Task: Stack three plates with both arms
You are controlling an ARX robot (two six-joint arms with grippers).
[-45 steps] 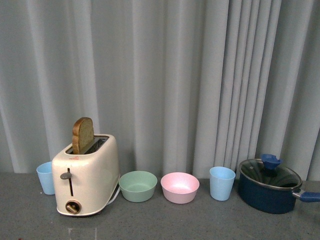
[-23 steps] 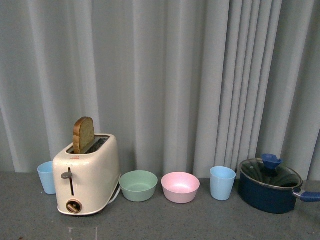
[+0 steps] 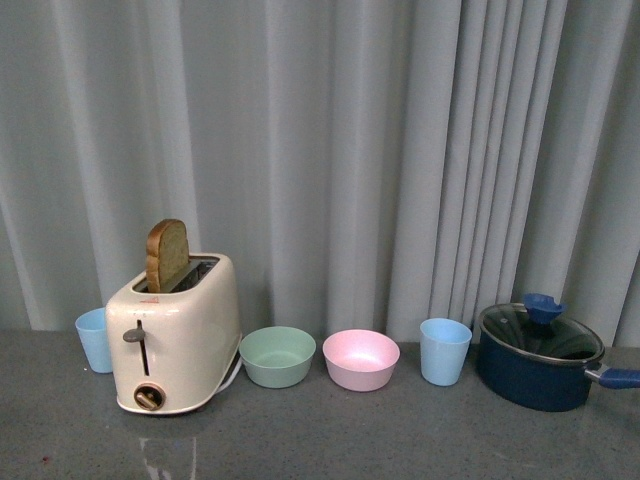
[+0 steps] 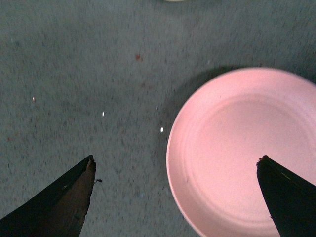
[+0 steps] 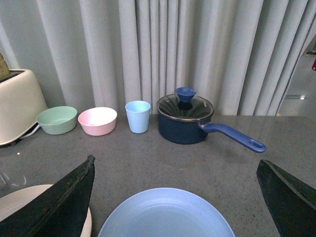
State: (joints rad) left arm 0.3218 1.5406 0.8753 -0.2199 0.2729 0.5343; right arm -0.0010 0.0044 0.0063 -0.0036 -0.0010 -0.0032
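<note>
In the left wrist view a pink plate (image 4: 247, 153) lies flat on the grey table. My left gripper (image 4: 175, 165) is open above it, one dark fingertip (image 4: 284, 195) over the plate and the other over bare table. In the right wrist view a light blue plate (image 5: 165, 215) lies on the table, with a cream plate (image 5: 19, 205) beside it at the frame edge. My right gripper (image 5: 175, 168) is open and empty just above the blue plate's far rim. No plate and no gripper shows in the front view.
Along the curtain stand a cream toaster (image 3: 175, 335) with toast, a blue cup (image 3: 93, 340), a green bowl (image 3: 277, 356), a pink bowl (image 3: 360, 359), another blue cup (image 3: 444, 351) and a dark blue lidded pot (image 3: 540, 355) with a handle (image 5: 234, 137).
The front view has shifted: the toaster, bowls, cups and pot sit higher in the frame now, with more table showing in front of them.
</note>
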